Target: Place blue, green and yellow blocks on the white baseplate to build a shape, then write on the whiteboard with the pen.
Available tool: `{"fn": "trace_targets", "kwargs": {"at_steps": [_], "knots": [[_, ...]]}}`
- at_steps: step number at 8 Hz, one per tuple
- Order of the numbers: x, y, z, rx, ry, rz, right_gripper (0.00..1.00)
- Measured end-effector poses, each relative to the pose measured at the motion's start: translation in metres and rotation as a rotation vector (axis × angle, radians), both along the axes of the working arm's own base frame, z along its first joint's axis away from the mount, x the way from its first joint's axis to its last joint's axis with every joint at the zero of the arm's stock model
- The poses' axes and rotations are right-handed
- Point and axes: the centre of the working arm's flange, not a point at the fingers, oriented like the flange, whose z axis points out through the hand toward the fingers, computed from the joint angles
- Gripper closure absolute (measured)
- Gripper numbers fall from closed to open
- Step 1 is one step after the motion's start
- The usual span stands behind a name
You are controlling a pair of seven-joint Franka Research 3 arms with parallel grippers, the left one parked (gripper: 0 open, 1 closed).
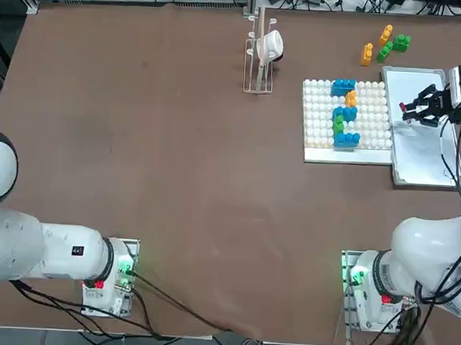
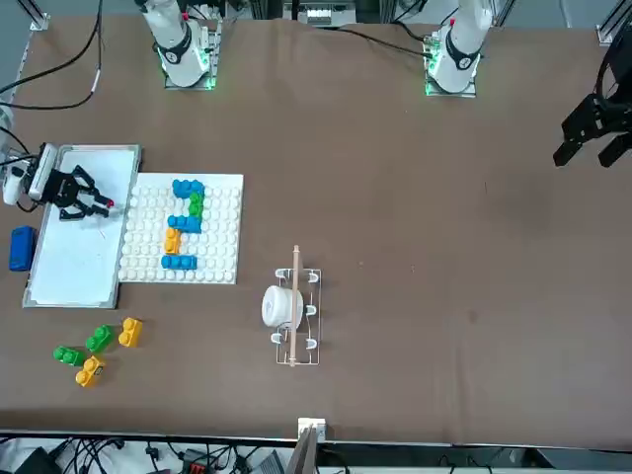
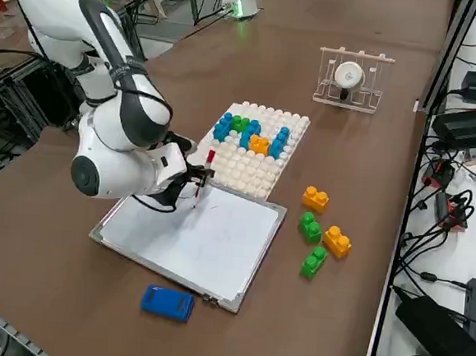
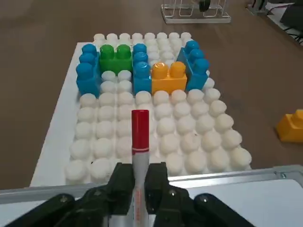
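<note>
the right gripper has its two black fingers pinched on the pen, a thin pale barrel with a red end sticking out beyond the fingertips. the hand hangs over the whiteboard, near the edge that meets the white baseplate.

the whiteboard is a smooth white panel in a thin silver-grey frame; no writing can be made out on it. the baseplate, just past the pen's red end, is a white plate covered in round studs. the shape stands on its far part: blue, green and orange-yellow bricks joined in a narrow s-like run. no brand or label is readable on any of these.

behind the hand, off the whiteboard's far edge, lies a chunky blue eraser. loose blocks, two green and two orange-yellow, lie on the table beside the whiteboard and plate, apart from the hand. beyond the baseplate stands a small wire rack holding a white roll. the rest of the brown table on the plate's other side is open.
</note>
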Motion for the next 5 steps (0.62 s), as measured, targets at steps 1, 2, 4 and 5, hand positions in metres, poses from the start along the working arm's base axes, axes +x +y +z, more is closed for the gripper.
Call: {"fn": "trace_targets", "kwargs": {"at_steps": [1,2,4,5], "knots": [[0.0047,-0.0011,0.0009,-0.004,-0.006,0.002,0.82],[0.0078,-0.0021,0.0008,-0.005,-0.01,0.003,0.82],[0.0122,-0.0048,-0.0015,-0.004,-0.015,0.003,0.82],[0.0142,-0.0065,-0.0042,-0.001,-0.018,0.007,0.82]]}}
